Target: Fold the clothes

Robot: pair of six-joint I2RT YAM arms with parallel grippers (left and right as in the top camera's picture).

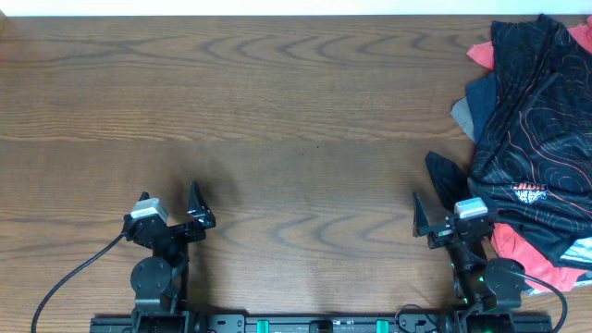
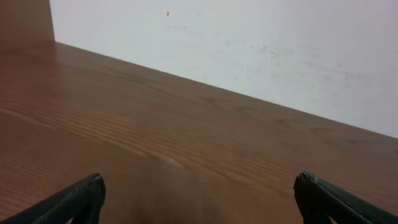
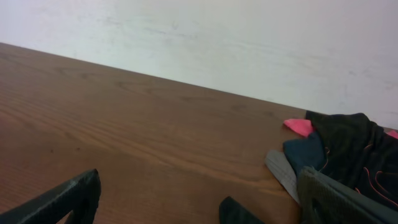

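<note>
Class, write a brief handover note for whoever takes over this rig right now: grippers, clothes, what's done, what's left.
Left gripper: open, empty, over the table.
Right gripper: open, empty, beside the black jersey.
Jersey: crumpled on top of a red shirt and navy garment at the table's right edge.
Done: nothing yet.
Left: pull the jersey clear, spread it flat, fold it.

The table [image 1: 277, 92] under me is wood, brown with plain grain lines, smooth, with a dull sheen. At the right edge of the overhead view the jersey [image 1: 536, 120] is thin black cloth, slick-looking and creased. The red shirt [image 1: 478, 54] and navy garment [image 1: 483, 92] beneath look softer and matt. My left fingers [image 2: 78, 199] are matt black plastic. The wall [image 2: 249, 56] is white, matt, faintly scuffed.
</note>
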